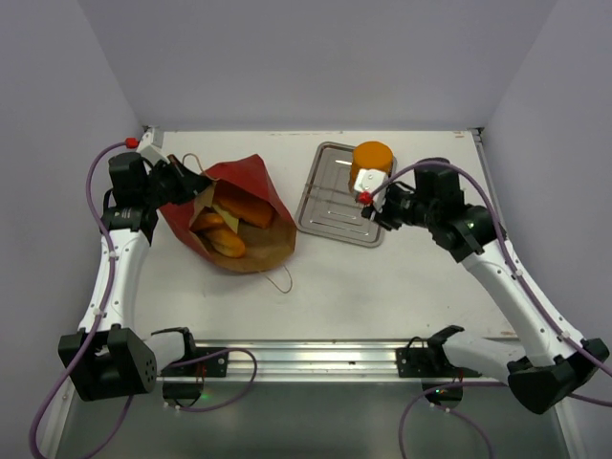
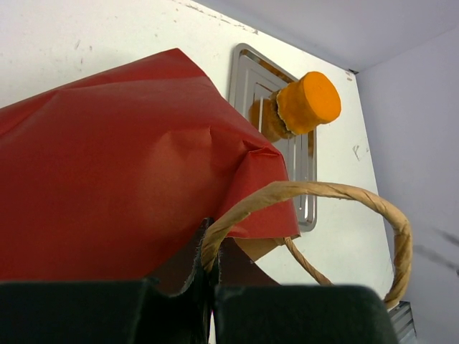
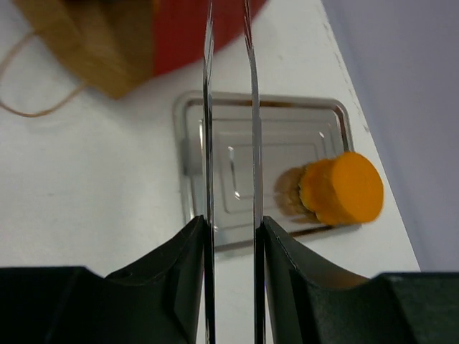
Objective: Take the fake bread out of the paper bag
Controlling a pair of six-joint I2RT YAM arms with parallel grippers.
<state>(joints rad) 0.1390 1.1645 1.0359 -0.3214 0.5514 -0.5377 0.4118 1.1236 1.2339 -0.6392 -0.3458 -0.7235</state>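
White surface [image 1: 382, 287], plain grey walls round it. L jaws were closed tight on the paper bag [image 2: 107, 165] at its rim, right beside a cord handle [image 2: 326, 192]. That was prob. to pin the bag on its side w/ the mouth held open, so it wouldn't slide or flop shut. R jaws stood part open w/ nothing between them, over the metal tray [image 3: 287, 136]. W/ no load they looked free to go for another piece. Round bun [image 1: 372, 156] sat at the tray's far corner, outside the bag. Other fake bread [image 1: 229, 241], approx three golden pieces, lay inside the bag's brown mouth, well apart from the R jaws. Task judged partly done: one piece out, several to go.
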